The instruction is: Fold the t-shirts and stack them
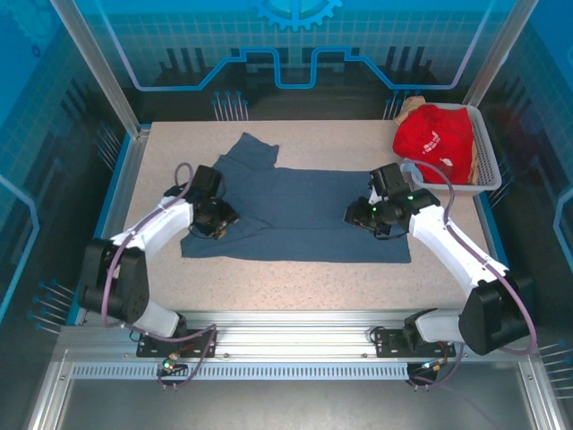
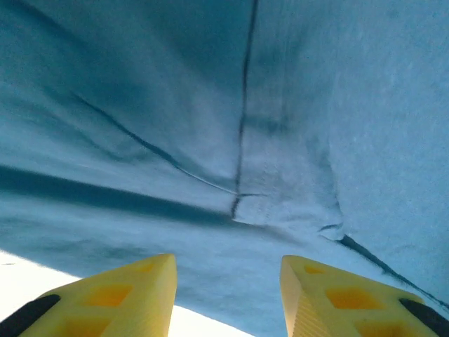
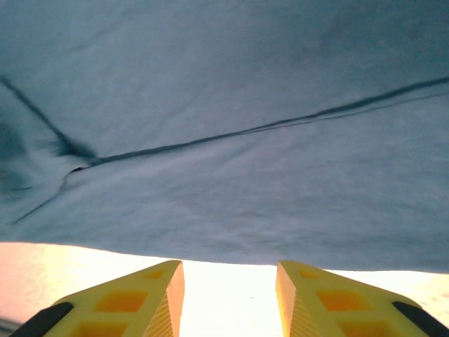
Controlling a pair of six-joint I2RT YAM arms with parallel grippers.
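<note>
**Slate-blue t-shirt** (image 1: 295,215): lies spread flat across the middle of the table (image 1: 358,278), with its long side running left to right. One part juts toward the far left. The cloth shows soft creases and a stitched seam (clearest in the wrist views).

**Left gripper** (image 1: 218,222): low over the shirt's left end, near its near-left corner. The left wrist view shows its yellow fingers (image 2: 133,295) standing moderately apart. Nothing is pinched between them, and blue cloth lies just beyond the tips.

**Right gripper** (image 1: 363,215): well above the shirt's right part. Its fingers (image 3: 133,298) are likewise parted and grip nothing. Bare tabletop lies between them, with the shirt's edge just ahead.

**Red t-shirt** (image 1: 434,139): bunched up, with small white print, inside the white mesh basket (image 1: 488,157) at the far right corner of the table.

**Tan cloth** (image 1: 410,107): tucked behind the red t-shirt in the same basket (too little shows to tell its shape).
</note>
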